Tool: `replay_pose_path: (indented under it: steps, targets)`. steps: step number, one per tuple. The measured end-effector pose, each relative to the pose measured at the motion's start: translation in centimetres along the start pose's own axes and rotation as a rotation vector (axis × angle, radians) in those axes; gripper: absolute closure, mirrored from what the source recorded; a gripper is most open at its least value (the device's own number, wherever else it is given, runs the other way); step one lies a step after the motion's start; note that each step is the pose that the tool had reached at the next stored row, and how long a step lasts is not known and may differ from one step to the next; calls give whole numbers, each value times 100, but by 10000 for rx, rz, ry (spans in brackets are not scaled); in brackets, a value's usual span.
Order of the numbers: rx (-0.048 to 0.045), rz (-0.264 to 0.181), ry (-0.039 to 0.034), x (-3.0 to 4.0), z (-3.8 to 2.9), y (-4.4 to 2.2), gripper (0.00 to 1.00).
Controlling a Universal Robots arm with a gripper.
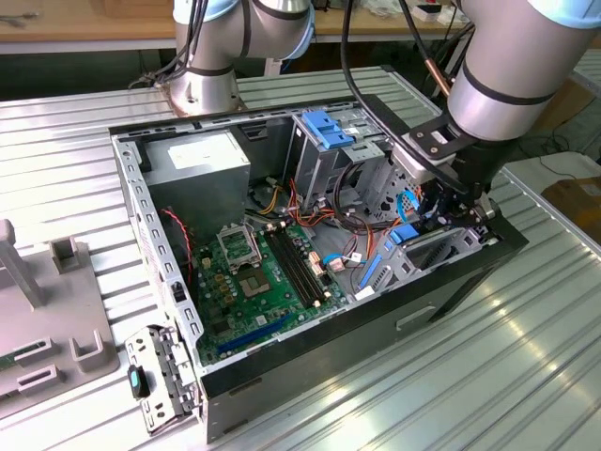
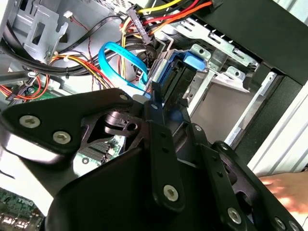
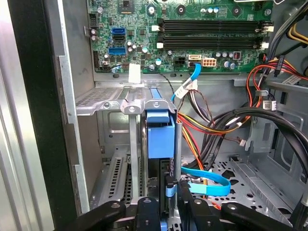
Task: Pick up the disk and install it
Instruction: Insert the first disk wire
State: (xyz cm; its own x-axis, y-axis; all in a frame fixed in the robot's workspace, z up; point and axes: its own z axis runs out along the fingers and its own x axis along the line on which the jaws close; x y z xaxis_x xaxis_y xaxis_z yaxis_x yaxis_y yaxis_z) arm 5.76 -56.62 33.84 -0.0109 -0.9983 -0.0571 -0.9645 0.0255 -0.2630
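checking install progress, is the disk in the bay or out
In, at least partly: the disk stands on edge between the bay's metal rails, gripper at its end. Fully seated: cannot tell.

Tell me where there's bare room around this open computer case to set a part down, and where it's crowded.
Bare ribbed table lies at the exterior view's right of the case, and at that view's left beside the arm's base. Crowded: the drive-bay corner, where the gripper, the disk and cables meet.

Robotics lab or assembly workshop: opened computer case (image 1: 141,221) on ribbed metal counter (image 1: 526,357), robot arm base (image 1: 202,89) standing beside.
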Motion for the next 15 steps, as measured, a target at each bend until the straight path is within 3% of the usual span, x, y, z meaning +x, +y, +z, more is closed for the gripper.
replay_pose_path:
  steps: [8, 15]
  targets:
    - [-1, 18, -66, -15, -256, -70, 70]
    - [0, 20, -73, -21, -358, -98, 70]
